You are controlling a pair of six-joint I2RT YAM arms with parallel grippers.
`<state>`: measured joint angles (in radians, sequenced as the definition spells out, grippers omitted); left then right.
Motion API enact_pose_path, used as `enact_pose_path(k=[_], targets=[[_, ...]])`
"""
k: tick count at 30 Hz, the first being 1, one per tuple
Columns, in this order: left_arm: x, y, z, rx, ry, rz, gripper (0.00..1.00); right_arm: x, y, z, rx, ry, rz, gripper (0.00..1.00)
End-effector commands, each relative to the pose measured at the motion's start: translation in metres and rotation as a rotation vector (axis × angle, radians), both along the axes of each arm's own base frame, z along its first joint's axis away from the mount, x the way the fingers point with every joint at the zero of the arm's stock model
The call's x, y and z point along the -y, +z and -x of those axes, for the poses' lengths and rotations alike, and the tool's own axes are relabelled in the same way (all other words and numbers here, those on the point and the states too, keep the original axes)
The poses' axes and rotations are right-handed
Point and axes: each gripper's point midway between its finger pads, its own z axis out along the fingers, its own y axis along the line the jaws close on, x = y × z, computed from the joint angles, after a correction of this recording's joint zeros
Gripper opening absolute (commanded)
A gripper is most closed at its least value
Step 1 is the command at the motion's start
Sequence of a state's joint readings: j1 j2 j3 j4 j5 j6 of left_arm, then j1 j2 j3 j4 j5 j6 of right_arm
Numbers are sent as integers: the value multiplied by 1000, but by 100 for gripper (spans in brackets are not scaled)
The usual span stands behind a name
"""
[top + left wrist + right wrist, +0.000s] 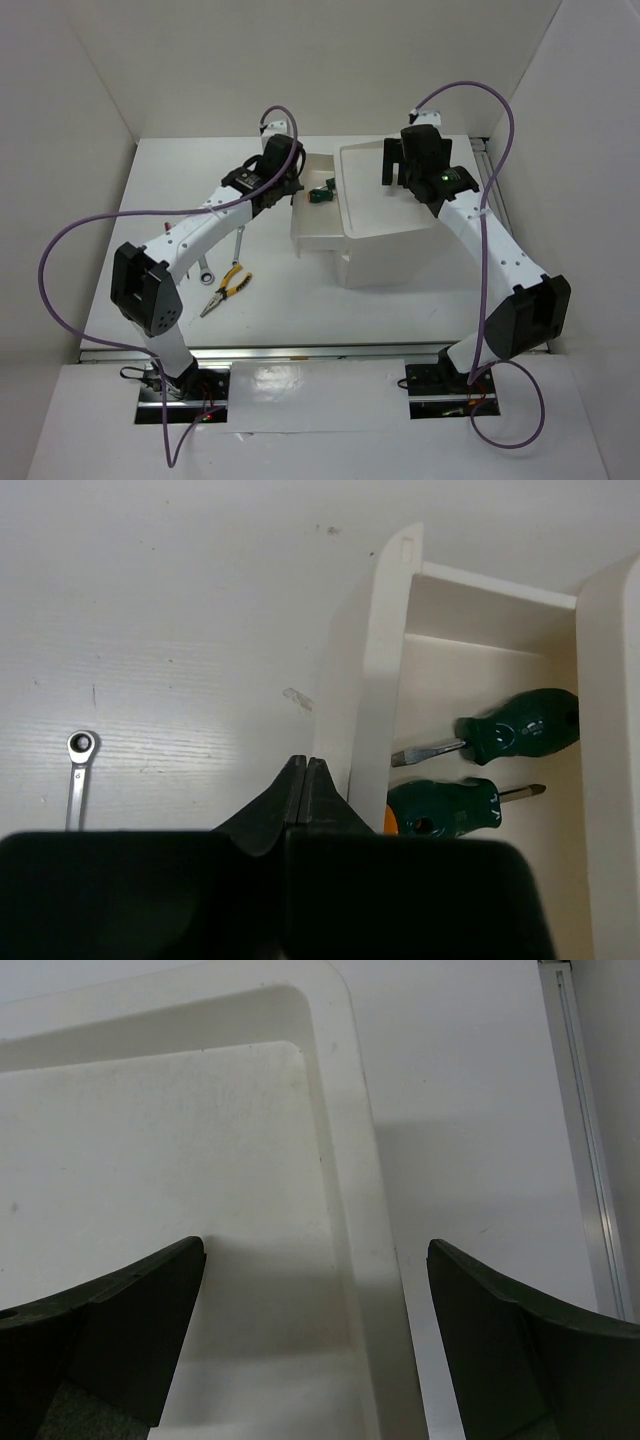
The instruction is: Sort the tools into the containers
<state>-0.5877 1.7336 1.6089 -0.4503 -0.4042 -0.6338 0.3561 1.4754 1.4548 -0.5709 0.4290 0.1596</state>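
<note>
At the left end effector [305, 780]: jaws pressed fully together, nothing between them, tips just beside the outer wall of the pulled-out drawer [375, 660]. At the right end effector [315, 1340]: fingers spread wide, empty, placed above the right rim of the shallow top tray [345, 1160] of the white box unit [390, 255].

Inside the drawer, two stubby green-handled screwdrivers [320, 195], lying flat and nearly parallel, long axes across the drawer. Upper screwdriver [520, 730] with blade toward the drawer's left wall; lower screwdriver [445, 808] turned opposite, tip toward the right.

On the desk [300, 300], left of the drawer, a silver wrench [78, 775], long axis up-down in the left wrist view, ring end on top. Nearer to the arm bases, yellow-black needle-nose pliers [225, 290], lying diagonally, nose toward the near-left corner, handles toward the drawer.
</note>
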Motion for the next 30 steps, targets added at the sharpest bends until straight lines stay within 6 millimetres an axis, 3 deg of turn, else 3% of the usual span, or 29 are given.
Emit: enact_pose_path(k=[1,5,6,12,17,20,23,26,28,29,30], targets=[[137,-21,79,-184,-326,278,0,-2,-9,12,-71,22,19,99],[134,-23,107,-234,-269,309,0,0,-13,12,-85,7,24,99],[130,-33,112,-261,-250,309,0,0,-13,12,-85,7,24,99],[117,-41,125,-294,-160,342,0,2,-24,14,-122,-52,27,99],[104,-47,102,-272,-124,272,0,-3,-34,22,-138,-91,-32,96],[102,-53,89,-304,-123,243,0,-11,-41,27,-152,-98,-79,90],[105,-49,85,-308,-134,264,0,-33,-44,36,-146,-76,-110,91],[123,-38,75,-276,-174,322,0,-57,-52,44,-157,-49,-120,91],[134,-45,71,-292,-212,317,0,-70,-56,47,-162,-30,-111,91],[142,-34,65,-274,-225,338,0,-78,-60,50,-167,-19,-104,91],[146,-33,64,-277,-235,346,0,-77,-63,48,-167,-37,-102,91]])
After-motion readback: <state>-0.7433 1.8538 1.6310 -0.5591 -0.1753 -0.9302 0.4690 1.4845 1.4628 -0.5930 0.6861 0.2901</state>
